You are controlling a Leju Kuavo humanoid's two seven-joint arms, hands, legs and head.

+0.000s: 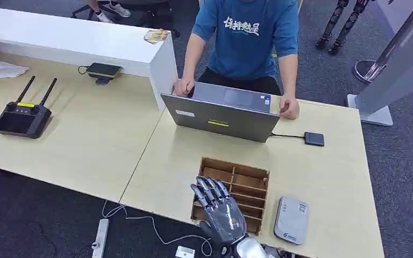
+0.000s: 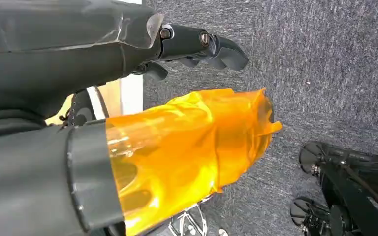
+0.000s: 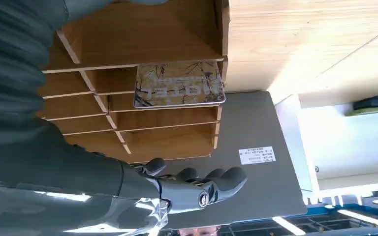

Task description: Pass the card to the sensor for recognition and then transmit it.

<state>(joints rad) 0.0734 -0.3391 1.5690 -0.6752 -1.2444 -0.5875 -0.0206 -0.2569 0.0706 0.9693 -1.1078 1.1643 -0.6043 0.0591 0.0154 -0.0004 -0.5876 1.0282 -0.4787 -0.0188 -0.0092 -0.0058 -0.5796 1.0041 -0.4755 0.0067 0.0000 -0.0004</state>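
R hand [image 1: 219, 210] hovers flat over near end of wooden slotted rack [image 1: 258, 177], fingers straight and apart, holding nothing; L hand [image 2: 197, 46] hangs off the table over carpet, fingers loosely curled w/ nothing in them. Card [image 3: 179, 83] stands on edge in a rack slot beneath R hand. It looks thin, light, stiff and prob slick-faced, so best bet is pinching the exposed top edge thumb-vs-finger and lifting straight out, since slot walls block the faces. Grey reader [image 1: 291, 219] lies just R of rack; beyond, laptop [image 1: 220, 115] w/ a person [image 1: 247, 32] behind it.
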